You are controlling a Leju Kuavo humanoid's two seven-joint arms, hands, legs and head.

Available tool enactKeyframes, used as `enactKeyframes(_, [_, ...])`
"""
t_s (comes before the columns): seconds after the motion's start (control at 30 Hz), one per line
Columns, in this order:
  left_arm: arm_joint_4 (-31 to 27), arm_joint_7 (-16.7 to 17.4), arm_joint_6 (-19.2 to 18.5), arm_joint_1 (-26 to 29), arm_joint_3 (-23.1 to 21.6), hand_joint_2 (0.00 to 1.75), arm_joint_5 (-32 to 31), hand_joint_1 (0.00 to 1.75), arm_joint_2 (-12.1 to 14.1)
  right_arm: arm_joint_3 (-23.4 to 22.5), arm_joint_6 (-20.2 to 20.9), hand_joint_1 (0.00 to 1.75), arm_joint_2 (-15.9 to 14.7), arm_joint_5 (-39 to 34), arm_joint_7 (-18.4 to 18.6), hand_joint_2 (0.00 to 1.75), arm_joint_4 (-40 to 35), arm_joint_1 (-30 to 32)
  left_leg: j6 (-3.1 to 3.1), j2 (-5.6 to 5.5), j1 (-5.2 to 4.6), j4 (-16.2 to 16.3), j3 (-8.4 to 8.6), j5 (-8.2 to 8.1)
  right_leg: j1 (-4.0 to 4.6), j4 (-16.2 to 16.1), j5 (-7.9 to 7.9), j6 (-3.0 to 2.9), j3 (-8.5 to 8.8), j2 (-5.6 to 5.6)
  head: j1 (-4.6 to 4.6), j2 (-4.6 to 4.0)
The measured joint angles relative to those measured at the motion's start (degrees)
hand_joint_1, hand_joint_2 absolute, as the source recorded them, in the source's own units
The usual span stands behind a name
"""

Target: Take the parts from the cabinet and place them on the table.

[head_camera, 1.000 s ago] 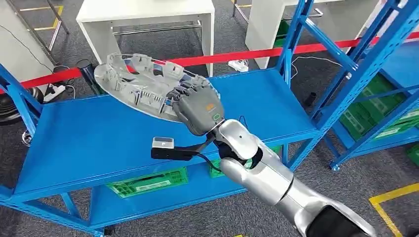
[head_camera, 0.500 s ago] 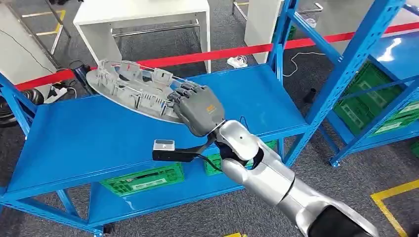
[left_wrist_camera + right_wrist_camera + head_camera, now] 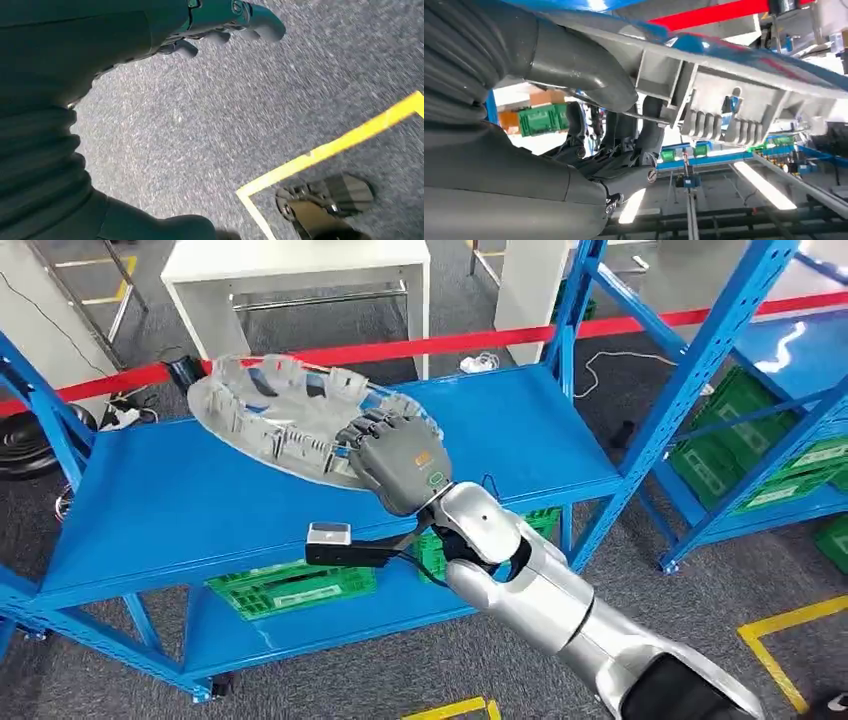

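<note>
Your right arm reaches forward, and its right hand point(image 3: 398, 462) grips the grey part point(image 3: 285, 415) with fingers curled over its edge. Your left hand point(image 3: 220, 22) hangs low, fingers loosely curled around nothing.

The right robot hand point(image 3: 402, 465) hides the grey part's point(image 3: 290, 415) near edge — floor detail under the left arm is blurred.

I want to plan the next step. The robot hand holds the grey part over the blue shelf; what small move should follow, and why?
Probably carry the grey part clear of the blue shelf toward a table: the right robot hand grips its edge, and it hangs tilted.
</note>
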Motion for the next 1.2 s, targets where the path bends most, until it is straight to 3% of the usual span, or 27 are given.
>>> enactKeyframes(0.07, [-0.1,-0.1,-0.1,-0.2,0.0,1.75,0.0,0.00,0.0,0.0,0.6,1.75,0.0,0.0,0.0,1.75,0.3,-0.5,0.39,0.10,-0.07,0.1,-1.52,1.16,-0.10,7.7,-6.57,0.15,-2.30,0.04,0.05,0.00])
enactKeyframes(0.1, [-0.1,-0.1,-0.2,-0.2,0.0,1.75,0.0,0.00,0.0,0.1,1.1,1.75,0.0,0.0,0.1,1.75,0.5,-0.6,0.45,0.09,-0.13,0.2,-2.26,1.70,-0.08,12.2,-8.74,0.27,-3.40,0.05,0.02,0.00])
enactKeyframes(0.13, [-0.1,-0.2,-0.3,-0.2,0.0,1.75,0.0,0.00,-0.1,0.1,1.3,1.75,0.0,-0.1,0.1,1.75,0.7,-0.6,0.47,0.10,-0.15,0.3,-3.05,2.21,-0.08,15.3,-9.29,0.34,-3.85,0.05,0.02,0.00])
enactKeyframes(0.2, [-0.1,-0.2,-0.3,-0.2,0.0,1.75,0.0,0.00,-0.2,0.3,1.6,1.75,0.1,-0.1,0.1,1.75,1.0,-0.7,0.34,0.07,-0.14,0.7,-4.58,3.03,-0.08,14.0,-6.63,0.18,-1.40,0.04,0.05,0.00])
enactKeyframes(0.27, [-0.1,-0.3,-0.3,-0.2,0.0,1.75,0.0,0.00,-0.3,0.4,1.7,1.75,0.2,-0.1,0.2,1.75,1.1,-0.9,0.01,-0.02,-0.14,1.2,-5.69,3.72,-0.01,5.3,-3.57,-0.35,4.97,0.04,0.05,0.00])
enactKeyframes(0.3, [-0.1,-0.3,-0.3,-0.2,0.0,1.75,0.0,0.00,-0.4,0.4,1.7,1.75,0.2,-0.1,0.2,1.75,1.1,-1.2,-0.29,-0.05,-0.14,1.5,-6.18,4.01,0.15,0.3,-5.02,-0.87,8.14,0.03,0.03,0.00])
enactKeyframes(0.33, [-0.1,-0.3,-0.3,-0.3,0.0,1.75,0.0,0.00,-0.5,0.5,1.7,1.75,0.4,-0.1,0.2,1.75,1.1,-1.4,-0.74,-0.06,-0.34,1.6,-6.50,4.36,0.53,-1.8,-5.49,-0.99,9.12,0.06,-0.06,0.00])
enactKeyframes(0.4, [-0.1,-0.5,-0.3,-0.3,0.0,1.75,0.0,0.00,-0.5,0.5,1.7,1.75,0.5,0.0,0.2,1.75,1.3,-1.6,-1.57,-0.05,-0.18,1.2,-6.50,5.25,0.83,-1.5,-4.91,-1.26,8.60,0.14,0.18,0.00])
enactKeyframes(0.43, [-0.1,-0.5,-0.4,-0.3,0.0,1.75,-0.1,0.00,-0.5,0.5,1.7,1.75,0.5,0.0,0.2,1.75,1.4,-1.6,-2.03,-0.12,-0.21,1.0,-6.58,5.82,0.89,-1.5,-4.38,-1.82,8.31,0.10,0.13,0.00])
enactKeyframes(0.47, [-0.1,-0.5,-0.4,-0.3,0.0,1.75,-0.1,0.00,-0.5,0.6,1.7,1.75,0.5,0.0,0.2,1.75,1.5,-1.7,-2.28,-0.35,-0.08,1.1,-6.96,5.82,0.16,-2.4,-3.54,-2.27,7.88,-0.20,0.22,0.00])
enactKeyframes(0.5, [-0.1,-0.4,-0.4,-0.3,0.0,1.75,-0.2,0.00,-0.4,0.6,1.8,1.75,0.6,0.0,0.3,1.75,1.6,-1.8,-2.59,-0.23,-0.13,2.1,-7.75,3.80,0.18,-2.4,-2.83,-2.54,7.53,-0.38,0.03,0.00])
enactKeyframes(0.53, [-0.1,-0.4,-0.4,-0.3,0.0,1.75,-0.2,0.00,-0.4,0.6,1.8,1.75,0.7,0.0,0.3,1.75,1.6,-1.8,-2.82,-0.22,-0.11,4.8,-8.64,0.40,0.12,-2.5,-2.21,-3.07,6.77,-0.40,-0.15,0.00])
enactKeyframes(0.6, [-0.1,-0.3,-0.4,-0.4,0.0,1.75,-0.3,0.00,-0.4,0.6,1.8,1.75,0.8,0.0,0.3,1.75,1.7,-1.8,-3.31,-0.13,-0.06,12.7,-10.56,-5.16,0.16,-2.4,-1.03,-3.01,5.33,-0.41,-0.19,0.00])
enactKeyframes(0.63, [-0.1,-0.3,-0.4,-0.5,0.0,1.75,-0.3,0.00,-0.4,0.6,1.8,1.75,0.8,0.0,0.3,1.75,1.8,-1.8,-3.49,-0.13,-0.07,16.4,-11.16,-6.29,0.17,-2.4,-0.45,-2.98,4.55,-0.43,-0.19,0.00])
enactKeyframes(0.67, [-0.1,-0.2,-0.4,-0.5,0.0,1.75,-0.4,0.00,-0.4,0.6,1.8,1.75,0.8,0.0,0.3,1.75,1.9,-1.8,-3.60,-0.13,-0.06,18.0,-10.85,-5.61,0.16,-2.3,0.13,-2.89,3.76,-0.46,-0.19,0.00])
enactKeyframes(0.7, [-0.1,-0.2,-0.4,-0.5,0.0,1.75,-0.4,0.00,-0.4,0.6,1.8,1.75,0.8,0.0,0.4,1.75,2.0,-1.8,-3.60,-0.11,-0.04,17.2,-9.49,-3.82,0.14,-2.2,0.65,-2.78,3.00,-0.47,-0.17,0.00])
enactKeyframes(0.77, [-0.2,-0.2,-0.3,-0.6,0.0,1.75,-0.4,0.00,-0.4,0.6,1.9,1.75,0.8,0.0,0.5,1.75,2.1,-1.8,-3.45,-0.10,-0.02,9.8,-3.91,-0.26,0.06,-1.9,1.66,-2.40,1.55,-0.45,-0.19,0.00])
enactKeyframes(0.83, [-0.3,-0.3,-0.3,-1.0,0.0,1.75,-0.4,0.00,-0.5,0.6,1.9,1.75,0.8,0.1,0.7,1.75,2.1,-1.9,-3.10,-0.23,-0.26,0.7,2.57,-2.46,0.38,-1.6,2.49,-1.70,0.75,-0.38,-0.24,0.00])
enactKeyframes(0.87, [-0.3,-0.3,-0.4,-1.0,0.0,1.75,-0.4,0.00,-0.5,0.6,2.1,1.75,0.8,0.2,0.7,1.75,2.1,-1.8,-2.13,-0.53,-0.39,0.7,2.06,-2.37,0.46,-1.8,3.17,-1.34,0.78,-0.39,-0.06,0.00])
enactKeyframes(0.9, [-0.3,-0.3,-0.4,-1.1,0.0,1.75,-0.4,0.00,-0.5,0.6,2.1,1.75,0.9,0.2,0.7,1.75,2.1,-1.9,-1.82,-0.52,-0.40,0.5,1.41,-2.15,0.36,-1.9,3.73,-1.07,0.72,-0.46,-0.22,0.00])
enactKeyframes(0.97, [-0.3,-0.3,-0.4,-1.0,0.0,1.75,-0.4,0.00,-0.5,0.6,2.1,1.75,0.9,0.3,0.7,1.75,2.1,-1.9,-0.46,-0.44,-0.50,0.4,0.62,-1.23,0.36,-2.4,4.81,-0.22,0.51,-0.32,-0.22,-0.02])
enactKeyframes(1.0, [-0.3,-0.3,-0.4,-1.1,0.0,1.75,-0.4,0.00,-0.5,0.6,2.1,1.75,0.8,0.3,0.7,1.75,2.2,-1.9,0.29,-0.02,-0.29,0.2,0.53,-0.42,0.01,-1.5,2.86,0.00,-0.18,-0.11,-0.22,0.00])
enactKeyframes(1.03, [-0.4,-0.3,-0.4,-1.2,0.0,1.75,-0.4,0.00,-0.5,0.6,2.2,1.75,0.8,0.3,0.7,1.75,2.2,-1.9,0.79,-0.06,-0.30,0.2,-0.36,0.30,0.04,1.2,-0.79,0.13,-1.09,-0.11,-0.15,0.00])
enactKeyframes(1.1, [-0.5,-0.3,-0.4,-1.3,0.0,1.75,-0.4,0.00,-0.5,0.6,2.2,1.75,0.8,0.3,0.7,1.75,2.3,-1.8,1.02,-0.05,-0.42,0.3,-2.09,1.66,0.07,9.3,-7.31,0.36,-3.10,-0.08,-0.15,0.00])
enactKeyframes(1.13, [-0.5,-0.3,-0.5,-1.2,0.0,1.75,-0.5,0.00,-0.5,0.6,2.2,1.75,0.8,0.4,0.7,1.75,2.4,-1.8,1.09,-0.03,-0.52,0.4,-3.06,2.38,0.07,13.4,-8.89,0.39,-3.84,-0.08,-0.15,0.00])
enactKeyframes(1.17, [-0.5,-0.2,-0.5,-1.3,0.0,1.75,-0.6,0.00,-0.5,0.7,2.2,1.75,0.8,0.3,0.6,1.75,2.5,-1.8,1.10,-0.01,-0.62,0.5,-4.10,3.06,0.11,15.8,-8.52,0.27,-3.82,-0.08,-0.17,0.00])
enactKeyframes(1.2, [-0.5,0.1,-0.6,-1.3,0.0,1.75,-0.7,0.00,-0.5,0.6,2.3,1.75,0.8,0.3,0.6,1.75,2.6,-1.8,1.08,0.03,-0.72,0.7,-5.14,3.73,0.20,15.7,-6.56,0.02,-2.60,-0.07,-0.15,0.00])
